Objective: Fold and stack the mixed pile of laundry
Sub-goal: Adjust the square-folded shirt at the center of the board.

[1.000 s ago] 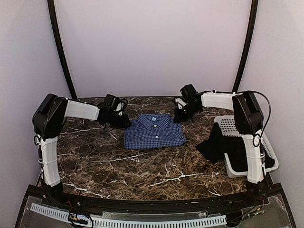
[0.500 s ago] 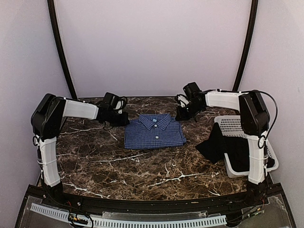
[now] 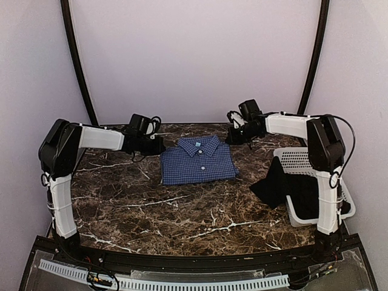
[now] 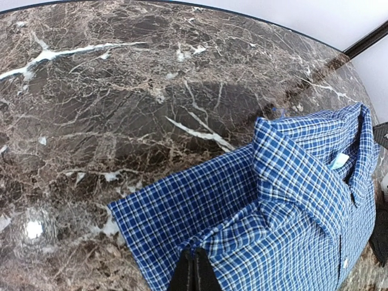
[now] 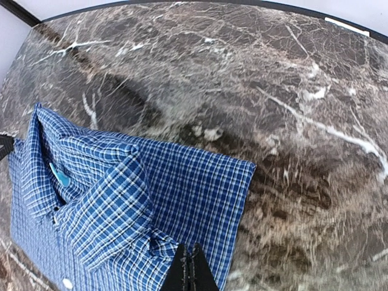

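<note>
The blue-and-white checked shirt (image 3: 199, 162) is folded, with its far edge held up off the dark marble bench (image 3: 151, 206) by both grippers. It is sitting near the far edge, in the middle between the 2 arms. It is making a neat rectangle. Its collar (image 3: 199, 146) is pointing to the far side of the bench, and its bottom fold is facing the arms' bases. The line of buttons is running from far to near, down the middle. In the top view the folded shape is looking wider from left to right than from far to near. It is sitting almost square to the bench. A small light blue tag (image 5: 59, 174) is showing inside the collar.

The left end effector (image 4: 194, 259) is sitting at the shirt's far left corner, by the shoulder. Its 2 fingers are pressing together with no gap. They are pinching a bit of the checked cloth, which is bunching up at the tips. The right end effector (image 5: 188, 256) is doing the same at the far right corner, with its fingers squeezing shut on the cloth by the other shoulder.

The black garment (image 3: 276, 185) is lying well apart from the shirt, on the right side. It is hanging out of the white basket (image 3: 300, 159), and part of it is resting on the bench. It is lying crumpled, not folded.
</note>
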Robot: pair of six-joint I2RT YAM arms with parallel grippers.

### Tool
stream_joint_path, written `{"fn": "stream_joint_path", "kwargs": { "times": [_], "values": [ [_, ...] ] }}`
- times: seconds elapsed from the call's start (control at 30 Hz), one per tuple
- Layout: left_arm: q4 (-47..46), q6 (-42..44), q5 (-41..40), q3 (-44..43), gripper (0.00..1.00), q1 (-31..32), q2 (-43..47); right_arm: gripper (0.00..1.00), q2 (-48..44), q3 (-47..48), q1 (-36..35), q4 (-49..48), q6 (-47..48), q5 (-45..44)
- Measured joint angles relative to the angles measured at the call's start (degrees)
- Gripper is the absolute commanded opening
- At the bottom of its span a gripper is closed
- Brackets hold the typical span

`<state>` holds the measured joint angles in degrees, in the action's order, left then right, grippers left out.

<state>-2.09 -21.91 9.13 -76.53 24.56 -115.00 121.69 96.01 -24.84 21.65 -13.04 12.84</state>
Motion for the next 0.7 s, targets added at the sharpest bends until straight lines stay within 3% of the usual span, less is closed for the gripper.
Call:
{"fn": "stream_joint_path", "kwargs": {
  "times": [0.33,0.37,0.4,0.5,0.53,0.57,0.63,0.7],
  "values": [
    [-2.51,-1.22,-1.14,-2.99,0.00,-0.70,-8.87,0.01,11.32,4.61,0.13,-3.02,-1.05,-1.97],
    [-2.62,-1.27,-1.25,-3.37,0.03,-0.70,-9.03,0.09,11.65,4.68,0.09,-3.26,-1.11,-2.12],
    [-2.51,-1.27,-1.42,-3.69,0.07,-0.72,-9.03,0.19,11.74,4.96,0.09,-3.26,-1.11,-2.25],
    [-1.03,-0.96,-2.08,-4.87,0.45,-0.94,-9.16,0.50,11.74,6.60,0.22,-2.32,-0.85,-3.82],
    [-0.42,-1.51,-2.38,-5.20,0.52,-1.14,-9.16,0.58,11.69,7.48,0.37,-1.46,-0.59,-4.55],
    [0.09,-1.07,-2.71,-5.29,0.68,-1.33,-9.05,0.63,11.45,7.96,0.46,-0.90,-0.85,-4.96],
    [1.27,-1.38,-3.39,-5.25,0.79,-1.60,-8.55,0.68,10.21,8.37,0.52,0.72,-0.46,-5.40],
    [2.45,-2.05,-4.57,-4.31,0.81,-1.84,-6.60,0.69,7.48,8.37,0.52,2.84,0.28,-5.35]
  ]
}}
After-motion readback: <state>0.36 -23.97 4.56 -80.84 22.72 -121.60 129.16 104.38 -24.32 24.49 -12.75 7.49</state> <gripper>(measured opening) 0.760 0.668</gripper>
